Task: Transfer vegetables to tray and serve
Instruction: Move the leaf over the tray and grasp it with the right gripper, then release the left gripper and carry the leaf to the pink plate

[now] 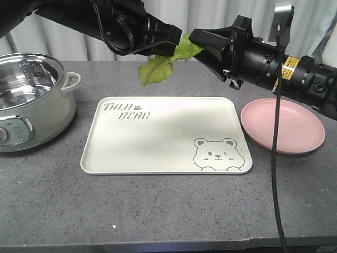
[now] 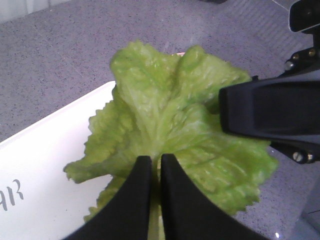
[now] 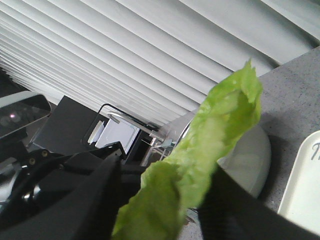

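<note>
One grey table (image 1: 158, 211) fills the front view. The cream bear tray (image 1: 158, 132) lies at its centre, with a steel pot (image 1: 31, 100) at the left edge and a pink plate (image 1: 281, 126) at the right. The lettuce leaf (image 1: 158, 68) hangs in the air over the tray's upper edge. My left gripper (image 2: 155, 162), coming from upper left, is pinched nearly closed on the leaf's pale rib. My right gripper (image 1: 199, 41), from upper right, flanks the other end; whether it clamps, I cannot tell.

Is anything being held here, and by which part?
The left gripper pinches the lettuce leaf at its central rib; the right gripper flanks its edge, hold unclear.
</note>
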